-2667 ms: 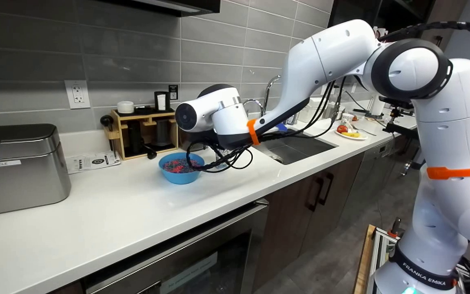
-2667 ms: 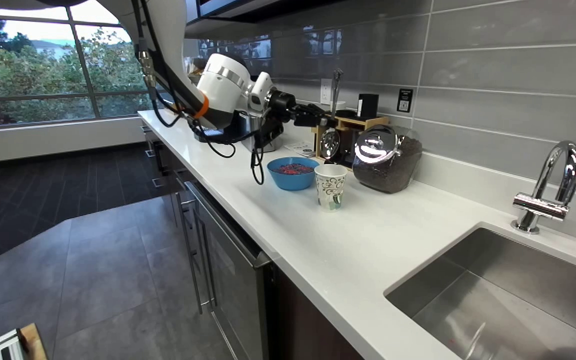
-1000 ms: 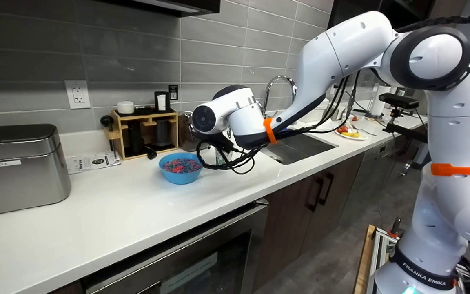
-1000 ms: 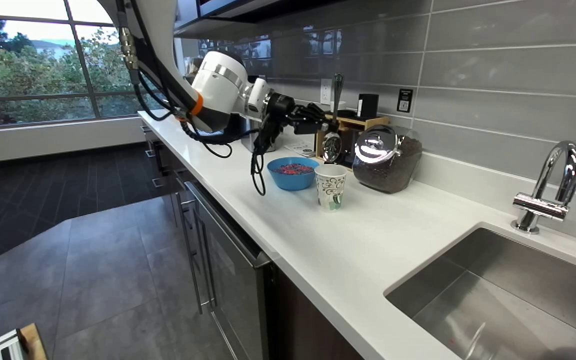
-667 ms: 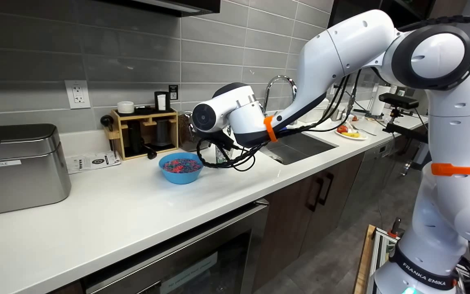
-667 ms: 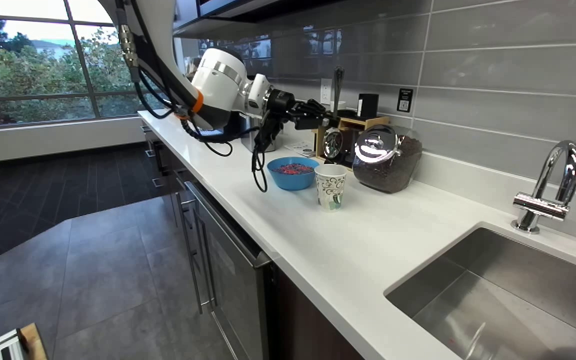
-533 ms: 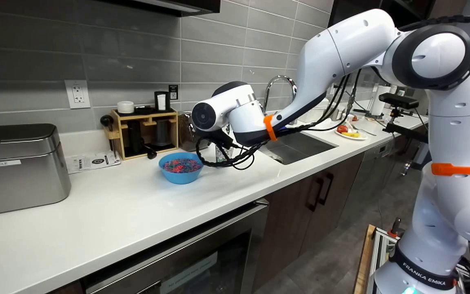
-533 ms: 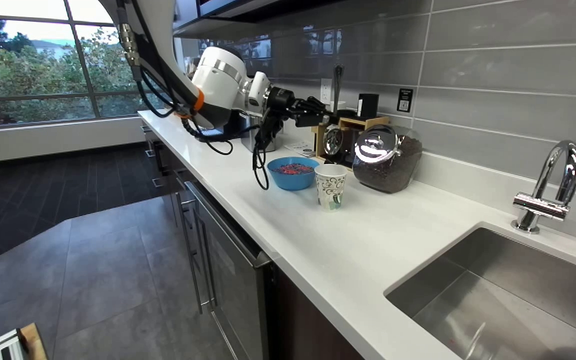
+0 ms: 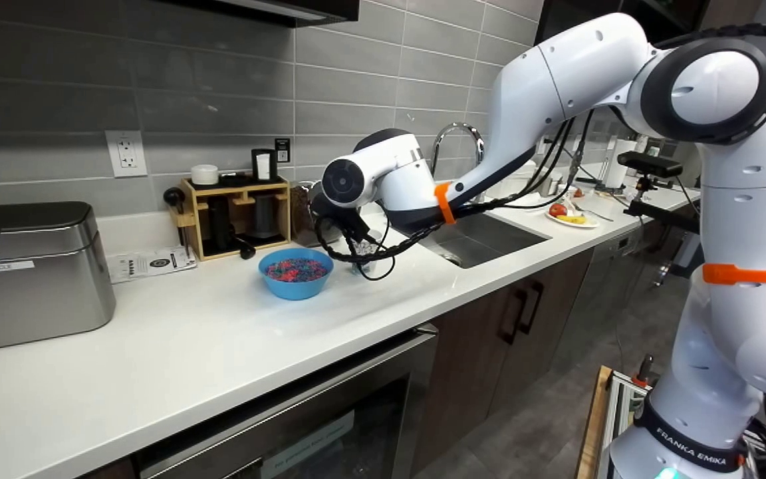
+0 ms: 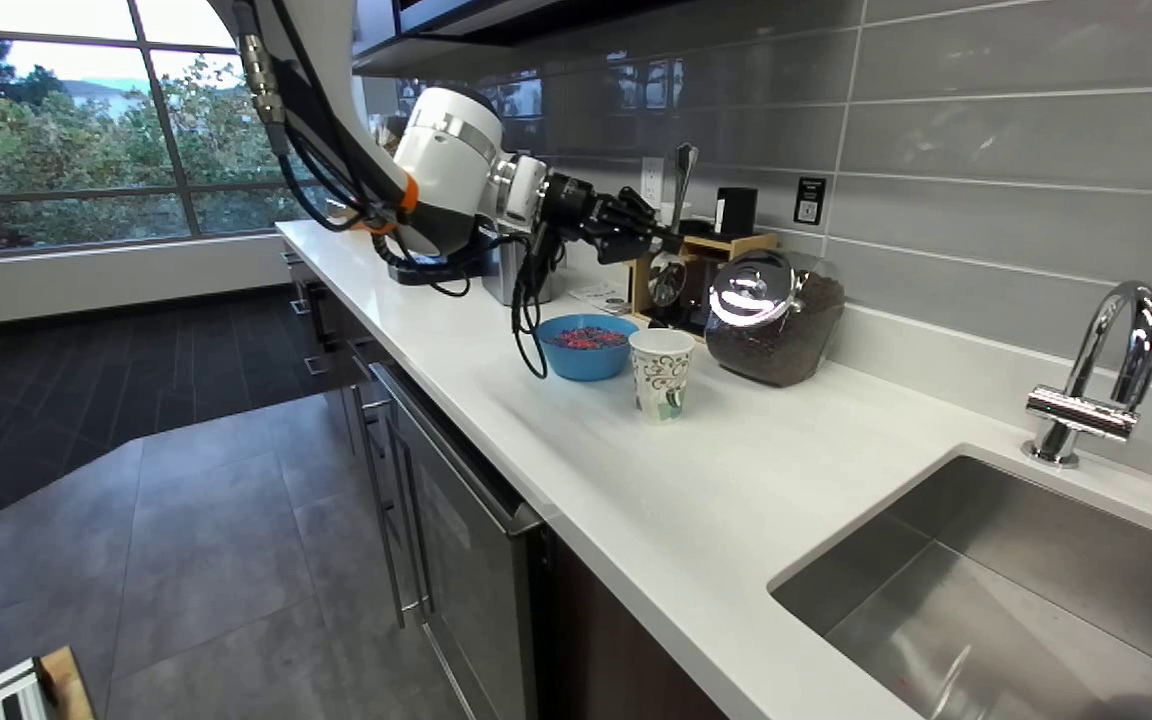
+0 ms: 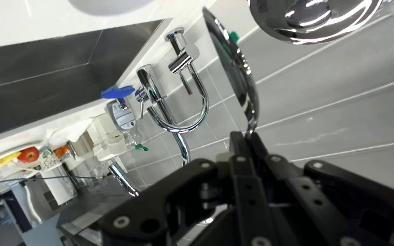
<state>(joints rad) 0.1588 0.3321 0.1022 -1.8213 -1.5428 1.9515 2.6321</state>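
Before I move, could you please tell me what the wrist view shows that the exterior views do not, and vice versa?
Only the wrist view shows a green bottle cap. Only the exterior views show the blue bowl, the wooden organizer and the metal recycling bin. All share the sink, a chrome faucet and the gray wall tiles; the metal serving spoon held in the pincer shows in the wrist view and in an exterior view.

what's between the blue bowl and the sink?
A patterned paper cup stands there, next to the blue bowl; from the cup to the sink it's just white countertop. That shows in an exterior view.
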